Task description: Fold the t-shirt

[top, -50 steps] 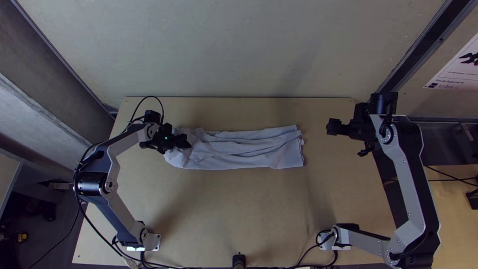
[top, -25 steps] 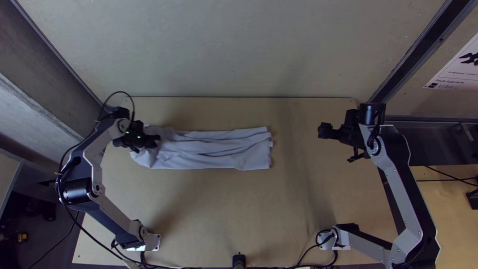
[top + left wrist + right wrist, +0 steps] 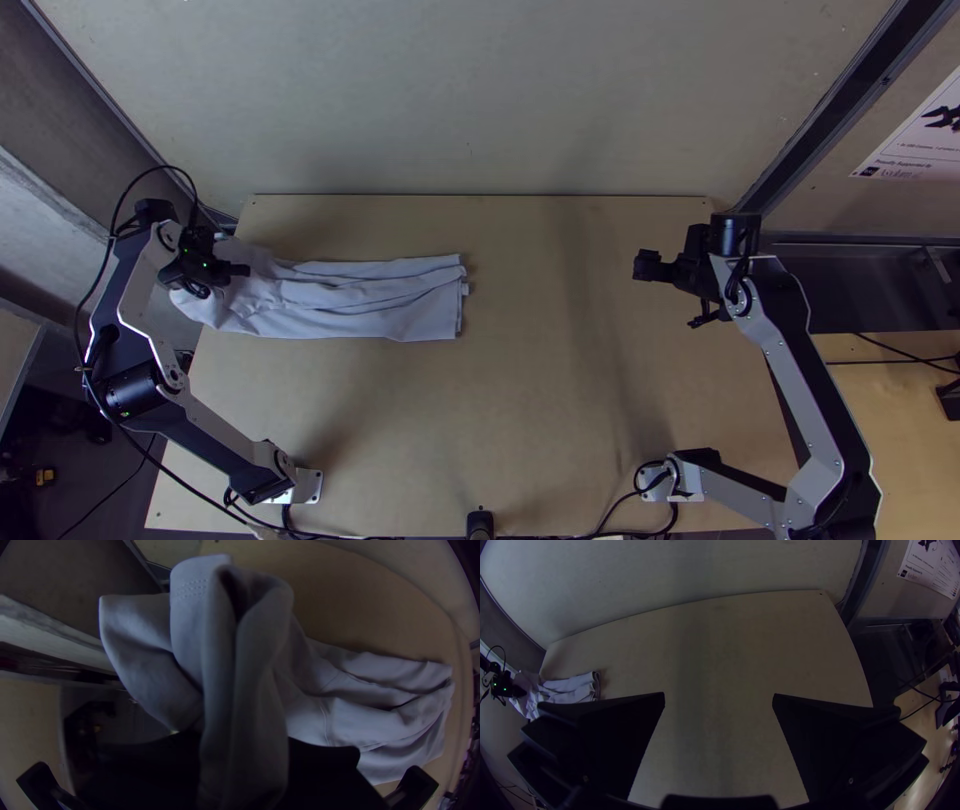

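Clamping the t-shirt at its bunched end over the table's left edge, left gripper is nearer; cloth's long axis runs toward right gripper, jaws apart, empty, well off.

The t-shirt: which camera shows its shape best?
Top view: the t-shirt lies long and mostly uncovered. The left wrist view shows its bunched end close up; the right wrist view shows it small and partly hidden.
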Motion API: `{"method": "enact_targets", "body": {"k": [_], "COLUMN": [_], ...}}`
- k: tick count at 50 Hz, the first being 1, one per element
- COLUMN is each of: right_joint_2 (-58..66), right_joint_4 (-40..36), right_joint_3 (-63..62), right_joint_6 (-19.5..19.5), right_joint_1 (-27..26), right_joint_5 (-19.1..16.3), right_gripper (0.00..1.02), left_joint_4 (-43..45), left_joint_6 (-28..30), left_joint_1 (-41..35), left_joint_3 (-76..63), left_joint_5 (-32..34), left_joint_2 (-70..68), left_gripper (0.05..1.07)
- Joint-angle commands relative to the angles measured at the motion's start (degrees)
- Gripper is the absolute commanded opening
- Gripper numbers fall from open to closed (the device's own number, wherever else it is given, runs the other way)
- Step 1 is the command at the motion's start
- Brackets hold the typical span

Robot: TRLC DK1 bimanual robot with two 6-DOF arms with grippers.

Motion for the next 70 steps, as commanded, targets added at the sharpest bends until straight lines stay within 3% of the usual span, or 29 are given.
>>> {"method": "enact_targets", "body": {"k": [1,14,28,37,56,70], "right_joint_2": [-0.78,-0.78,-0.96,-1.22,-2.1,-3.33], "right_joint_4": [0.71,0.88,0.97,0.97,1.59,1.67], "right_joint_3": [-1.01,-1.27,-1.45,-1.45,-1.8,-3.3], "right_joint_6": [1.09,1.53,2.14,2.23,2.93,3.02], "right_joint_1": [0.55,0.64,0.64,0.55,0.55,0.55], "right_joint_5": [0.63,0.81,0.9,0.9,0.9,0.9], "right_gripper": [0.99,0.99,0.99,0.99,0.99,0.99], "left_joint_4": [-1.17,-4.16,-12.07,-20.5,-27.36,-31.84], "left_joint_6": [2.99,3.43,-2.45,-9.75,-21.09,-28.03], "left_joint_1": [-2.33,-14.19,-26.67,-32.56,-45.92,-51.72], "left_joint_3": [1.69,1.07,2.65,8.02,12.76,18.91], "left_joint_5": [-4.13,-17.58,-26.54,-28.04,-32.08,-32.26], "left_joint_2": [-2.59,-8.31,-10.07,-6.55,1.1,9.8], "left_gripper": [0.08,0.08,0.08,0.08,0.08,0.08]}}
